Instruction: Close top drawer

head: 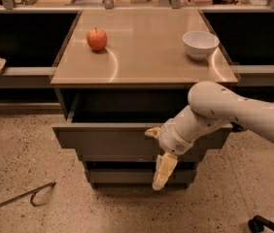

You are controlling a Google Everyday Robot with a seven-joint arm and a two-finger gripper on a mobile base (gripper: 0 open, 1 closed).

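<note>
The top drawer [108,139] is a wide grey metal drawer. It stands pulled partly out from under the tan cabinet top [142,57], and its dark inside shows. My gripper [156,153] is on the white arm [234,111] that comes in from the right. It rests against the drawer's flat front, right of centre. One pale finger [162,171] hangs down over the lower fronts. The other finger [152,131] sits at the drawer's top edge. The fingers are spread apart and hold nothing.
A red apple [97,39] and a white bowl [200,43] stand on the cabinet top. Two narrower grey drawer fronts [122,176] sit below the top drawer. A thin metal rod [18,198] lies on the speckled floor at the left. Dark shelving flanks the cabinet.
</note>
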